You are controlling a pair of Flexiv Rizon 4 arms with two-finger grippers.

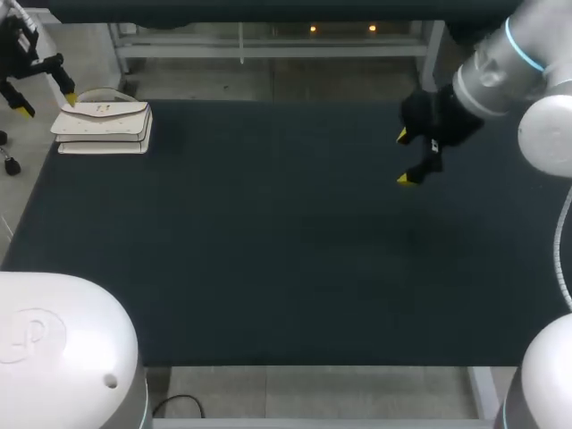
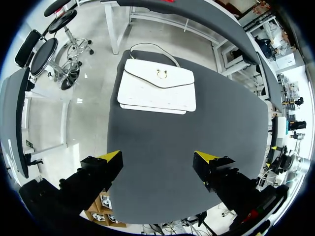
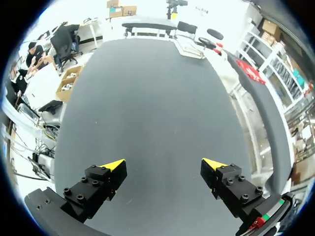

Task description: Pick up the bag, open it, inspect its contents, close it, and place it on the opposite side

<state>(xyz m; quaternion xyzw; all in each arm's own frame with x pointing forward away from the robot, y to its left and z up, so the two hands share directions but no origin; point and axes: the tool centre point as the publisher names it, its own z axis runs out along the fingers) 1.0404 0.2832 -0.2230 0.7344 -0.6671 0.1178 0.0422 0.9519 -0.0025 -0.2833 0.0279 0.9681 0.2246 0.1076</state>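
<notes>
Dark table point(image 1: 268, 268); matte top.

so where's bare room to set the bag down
The table is bare from the bag in its far left corner across to the right edge, under the right tool. Only that corner is crowded: bag, left tool beside it.

The shut flap point(image 2: 142, 73) of the bag point(image 2: 156, 91) hides its inside. From my right wrist view, the bag is a pale shape at the far corner of the table point(image 3: 147, 108), too small to make out. In the head view, the corner cuts off my left arm point(image 1: 18, 45).
</notes>
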